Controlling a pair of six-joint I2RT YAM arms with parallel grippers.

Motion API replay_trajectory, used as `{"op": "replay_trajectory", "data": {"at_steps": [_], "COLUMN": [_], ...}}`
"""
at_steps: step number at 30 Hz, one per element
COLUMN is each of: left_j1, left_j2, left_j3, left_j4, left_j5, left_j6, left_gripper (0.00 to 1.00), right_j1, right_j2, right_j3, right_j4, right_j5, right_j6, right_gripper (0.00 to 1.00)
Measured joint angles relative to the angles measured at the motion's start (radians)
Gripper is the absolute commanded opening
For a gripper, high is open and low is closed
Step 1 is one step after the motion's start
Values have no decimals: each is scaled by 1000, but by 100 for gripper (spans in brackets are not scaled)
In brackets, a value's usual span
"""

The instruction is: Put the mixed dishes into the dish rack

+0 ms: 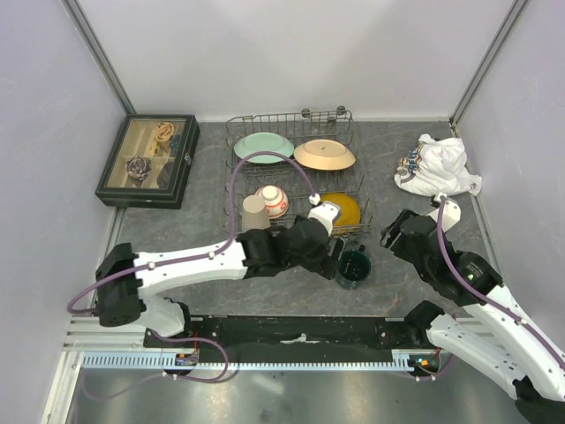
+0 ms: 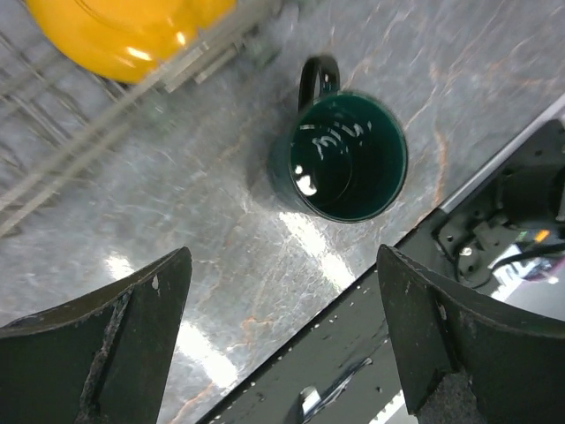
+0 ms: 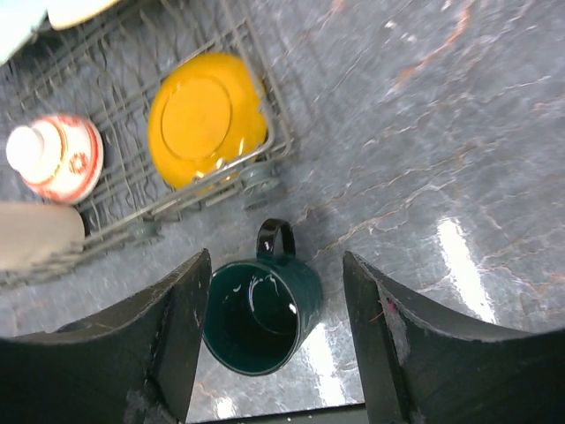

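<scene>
- dark green mug [image 2: 349, 159] stands upright on the table [image 1: 388, 150], mouth up. It is outside the dish rack [image 1: 291, 119], just off the near right corner, with its handle pointing at the rack.
- left gripper [image 2: 282, 256] hovers over the mug, fingers spread wide and nothing between them.
- right gripper [image 3: 275, 258] has its fingers apart and nothing clamped. In its wrist view the mug sits low between them, close to one finger. I can't tell contact from that angle, though the top view suggests a gap.
- The left arm lies across the rack's front edge in the top view and hides part of it. The two arms flank the mug.
- Rack, back row: pale green plate [image 1: 263, 146] and tan plate [image 1: 324, 155], side by side.
- Rack, near row: beige cup [image 1: 254, 210], then small white bowl with a red-orange pattern [image 3: 55, 157], foot-up, then yellow plate [image 3: 205, 117] tilted in the right corner.
- display box [image 1: 148, 159] sits back left and white cloth bundle [image 1: 439, 166] back right, both apart from the rack.
- The near table edge is just beside the mug. Open tabletop runs to the mug's right and up toward the cloth bundle.
</scene>
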Motion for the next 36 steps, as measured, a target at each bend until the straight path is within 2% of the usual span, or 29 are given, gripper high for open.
{"op": "replay_trajectory", "data": {"at_steps": [9, 14, 21, 29, 36], "left_j1": [-41, -41, -41, -41, -41], "left_j2": [231, 275, 343, 410, 421], "left_j3": [93, 111, 150, 173, 173], "left_j4": [24, 22, 20, 18, 17], "left_j5": [-87, -117, -158, -162, -158], "left_j6": [-83, -103, -130, -140, -146], "left_gripper": [92, 90, 66, 57, 43], "right_j1": [-1, -1, -1, -1, -1], "right_j2": [-27, -45, -52, -53, -55], "right_j3": [32, 33, 33, 44, 44], "right_j4": [-45, -60, -77, -85, -86], "right_j5": [51, 53, 60, 73, 74], "right_j6": [27, 28, 26, 26, 26], "right_gripper": [68, 68, 69, 69, 69]}}
